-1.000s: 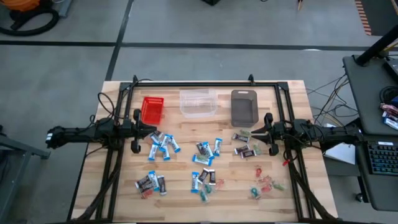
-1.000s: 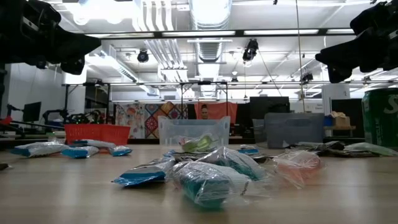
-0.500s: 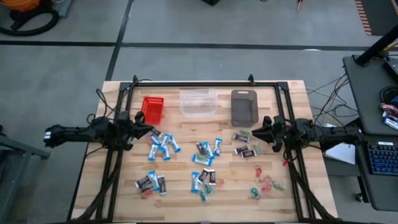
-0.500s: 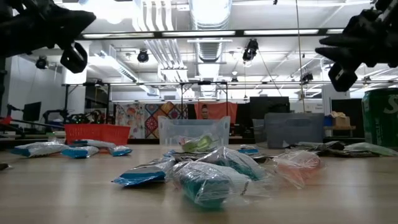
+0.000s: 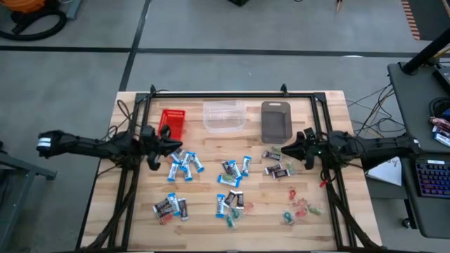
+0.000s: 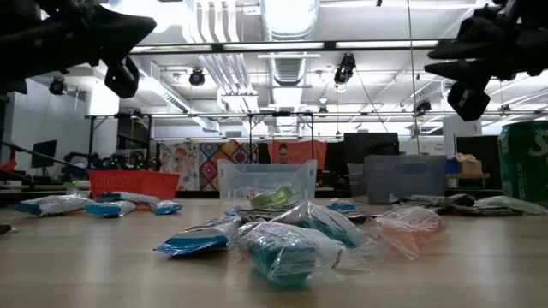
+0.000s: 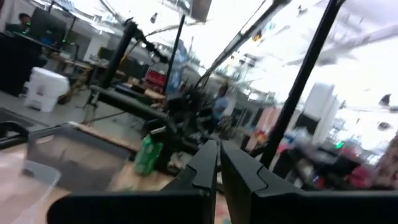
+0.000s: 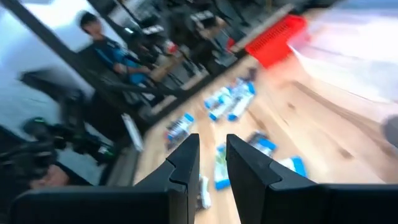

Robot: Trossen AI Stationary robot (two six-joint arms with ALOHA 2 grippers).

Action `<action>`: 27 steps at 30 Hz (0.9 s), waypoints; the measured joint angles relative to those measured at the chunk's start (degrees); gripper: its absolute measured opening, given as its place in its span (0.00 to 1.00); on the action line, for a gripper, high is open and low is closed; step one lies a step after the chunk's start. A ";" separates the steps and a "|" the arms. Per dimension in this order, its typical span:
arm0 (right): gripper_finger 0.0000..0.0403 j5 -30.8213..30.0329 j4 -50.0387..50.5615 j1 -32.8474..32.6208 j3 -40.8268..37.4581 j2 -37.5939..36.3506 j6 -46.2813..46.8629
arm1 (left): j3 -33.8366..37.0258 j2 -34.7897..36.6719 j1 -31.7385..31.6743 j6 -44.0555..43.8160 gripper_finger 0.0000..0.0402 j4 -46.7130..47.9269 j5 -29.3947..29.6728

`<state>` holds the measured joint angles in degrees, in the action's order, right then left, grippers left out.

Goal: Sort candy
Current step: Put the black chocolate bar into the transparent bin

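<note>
The candy lies loose on the wooden table: blue-and-white sweets (image 5: 184, 163) at the left, a mixed cluster (image 5: 233, 171) in the middle, dark ones (image 5: 275, 163) at the right, and small red and green ones (image 5: 299, 209) at the near right. My left gripper (image 5: 174, 145) hovers shut above the table's left side, beside the blue-and-white sweets, and holds nothing. Its fingers (image 7: 206, 167) point toward the table's right. My right gripper (image 5: 285, 150) hovers above the right side by the dark sweets. It is slightly open, with nothing between its fingers (image 8: 186, 158).
At the far edge stand three bins in a row: a red bin (image 5: 172, 124), a clear bin (image 5: 224, 116) and a grey bin (image 5: 275, 121). A black frame (image 5: 225, 95) runs around the work area. More sweets (image 5: 171, 206) lie near the front left.
Both arms have risen a little over the table. Each wrist has rolled, so the grippers are now turned about their own pointing line. The candy has not moved.
</note>
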<state>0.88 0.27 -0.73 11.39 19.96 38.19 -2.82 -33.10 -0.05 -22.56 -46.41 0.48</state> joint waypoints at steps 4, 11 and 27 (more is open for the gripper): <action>0.17 -1.00 11.47 0.00 7.13 4.98 0.61 | -1.67 -2.85 -0.04 1.63 0.01 1.37 0.04; 0.17 -1.07 24.84 0.00 17.40 12.33 -1.40 | -5.79 -5.93 -0.04 -2.94 0.01 1.46 0.10; 0.17 -1.04 23.16 0.00 23.07 23.12 -16.36 | -8.40 -15.16 -0.04 -7.67 0.01 3.82 -0.03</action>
<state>-0.16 23.43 -0.73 34.46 43.08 21.82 -11.22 -48.27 -0.10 -30.23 -42.59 0.45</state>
